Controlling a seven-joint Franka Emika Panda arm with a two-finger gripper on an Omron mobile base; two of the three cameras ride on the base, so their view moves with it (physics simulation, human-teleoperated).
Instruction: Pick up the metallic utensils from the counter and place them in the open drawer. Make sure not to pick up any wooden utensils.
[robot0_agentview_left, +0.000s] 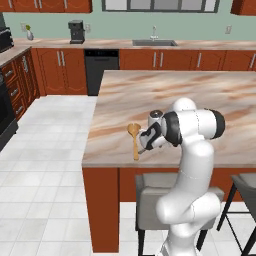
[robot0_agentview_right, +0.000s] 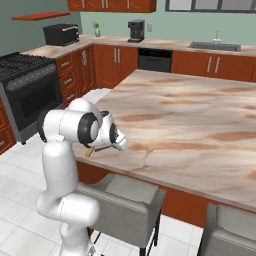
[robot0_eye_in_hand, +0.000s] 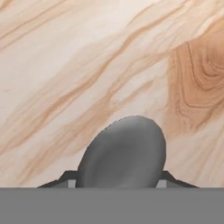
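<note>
item: metal spoon (robot0_eye_in_hand: 124, 153), bowl between the jaws, pointing away from hand; jaws flank it, grip not confirmable; table (robot0_eye_in_hand: 87, 65) beneath.

The room is bright and evenly lit, with no harsh glare off the marble counter (robot0_agentview_left: 200, 95). Shadows are faint: no dark patch shows on the floor around the grey stools (robot0_agentview_right: 120, 205). The two wide views are slightly soft and coarse in detail, yet straight at the edges. Up close over the counter, the grey spoon (robot0_eye_in_hand: 124, 153) bowl looks smooth, its rim mildly blurred.
</note>
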